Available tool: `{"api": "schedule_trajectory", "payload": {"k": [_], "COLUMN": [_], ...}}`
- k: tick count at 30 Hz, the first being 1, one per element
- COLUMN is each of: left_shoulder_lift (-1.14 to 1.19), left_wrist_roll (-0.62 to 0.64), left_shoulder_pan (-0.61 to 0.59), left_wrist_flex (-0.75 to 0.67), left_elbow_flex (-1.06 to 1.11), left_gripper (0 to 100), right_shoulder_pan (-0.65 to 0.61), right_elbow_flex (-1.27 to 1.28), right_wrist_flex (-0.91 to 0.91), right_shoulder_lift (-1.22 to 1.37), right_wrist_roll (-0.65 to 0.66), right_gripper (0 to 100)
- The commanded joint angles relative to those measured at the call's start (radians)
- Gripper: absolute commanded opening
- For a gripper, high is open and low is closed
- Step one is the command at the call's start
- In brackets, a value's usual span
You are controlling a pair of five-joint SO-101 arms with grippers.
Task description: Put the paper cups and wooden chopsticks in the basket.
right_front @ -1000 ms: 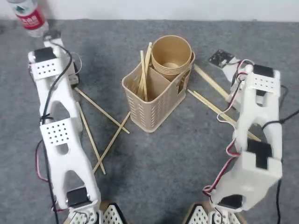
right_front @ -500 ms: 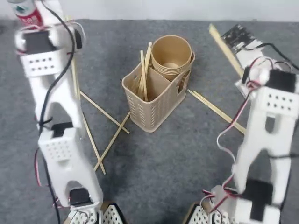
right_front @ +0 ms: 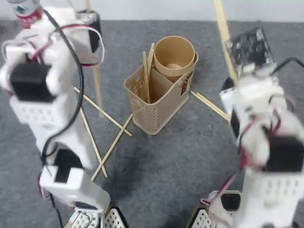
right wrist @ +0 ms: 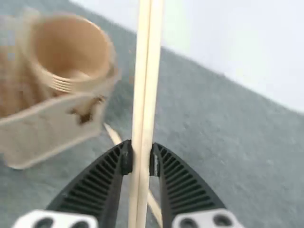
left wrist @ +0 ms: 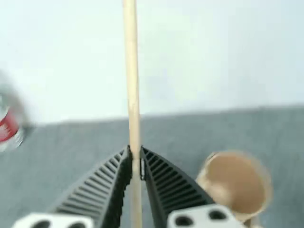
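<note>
- Far left, back by the white wall [right_front: 142,9]: a bottle [right_front: 26,12] with a red label, standing at the edge of the grey carpet [right_front: 166,161]. Well away from both my pincers.
- My left pincer [left wrist: 136,153] is clamped tight on a single chopstick [left wrist: 131,71]. The stick runs straight between the jaws and pokes out well past the tips. From above, it sits off the basket's left side, not touching it.
- Between my left arm and the basket there's a scatter of loose chopsticks [right_front: 102,111] flat on the carpet. Three I think, since they cross each other and it's hard to count.
- Middle: the basket [right_front: 154,111] stands upright. The paper cups [right_front: 174,54] are stacked mouth-up in its far right compartment. A few standing chopsticks [right_front: 147,71] are in the compartment next to that, leaning up over the rim.
- Just right of the basket, two flat chopsticks [right_front: 209,105] lie side by side on the carpet, running from near the basket's side toward my right arm.
- My right pincer [right wrist: 140,149] is squeezed shut on a pair of chopsticks [right wrist: 147,71]. They're pressed together and reach well beyond the tips. From above, that pair is up at the back right, apart from the basket and cups.
</note>
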Motion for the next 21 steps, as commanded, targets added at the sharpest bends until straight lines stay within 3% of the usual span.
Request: {"api": "schedule_trajectory", "payload": {"k": [1, 4, 8, 21], "left_shoulder_lift": [-0.098, -0.11, -0.118, -0.035], "left_wrist_roll": [0.117, 0.141, 0.138, 0.141], "left_shoulder_pan": [0.072, 0.123, 0.172, 0.288], "left_wrist_flex": [-0.141, -0.245, -0.324, -0.117], "left_elbow_flex": [-0.033, -0.033, -0.033, 0.007], "left_gripper": [1, 1, 1, 1], "right_shoulder_pan": [-0.148, -0.245, -0.225, -0.193], "right_elbow_flex": [0.098, 0.253, 0.433, 0.542], "right_wrist_flex": [-0.091, -0.211, -0.312, -0.397], "right_shoulder_lift": [-0.182, -0.326, -0.455, -0.473], "right_wrist_roll": [-0.075, -0.094, -0.089, -0.091], "right_gripper": [0.7, 0.7, 0.7, 0.7]}}
